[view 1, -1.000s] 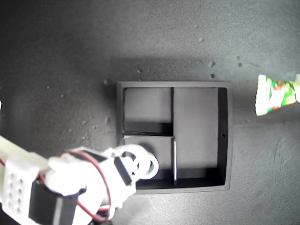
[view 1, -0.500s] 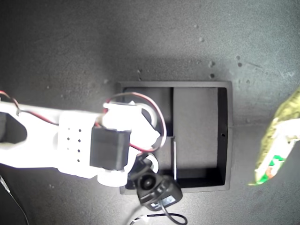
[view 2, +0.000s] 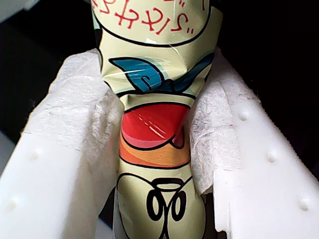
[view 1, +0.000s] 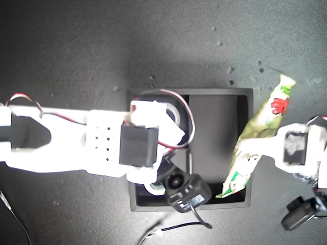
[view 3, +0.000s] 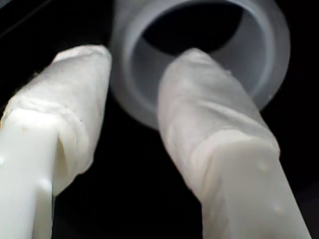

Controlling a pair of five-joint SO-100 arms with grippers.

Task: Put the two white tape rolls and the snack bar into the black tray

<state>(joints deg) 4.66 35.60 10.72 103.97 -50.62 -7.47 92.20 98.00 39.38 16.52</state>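
The black tray (view 1: 214,92) lies mid-table in the exterior view. My second gripper (view 1: 171,120) (view 3: 137,59) reaches in from the exterior view's left over the small compartment nearer that view's top. It is open around a white tape roll's wall, one finger inside the ring and one outside. A white sliver (view 1: 151,190) shows under this arm in the other small compartment; I cannot tell whether it is the other roll. My first gripper (view 1: 254,149) (view 2: 152,69) is shut on the snack bar (view 1: 266,113) (view 2: 154,124), which hangs slanted over the tray's wall at the exterior view's right.
The table is a dark mat with pale specks (view 1: 231,69). A black wrist camera (view 1: 185,191) covers the tray's wall nearer the exterior view's bottom. Cables (view 1: 176,230) trail below it. Another black camera (view 1: 300,217) sits at that view's lower right.
My second gripper moved from the small compartment at the exterior view's bottom to the one at its top. My first gripper carried the snack bar from that view's right edge to the tray.
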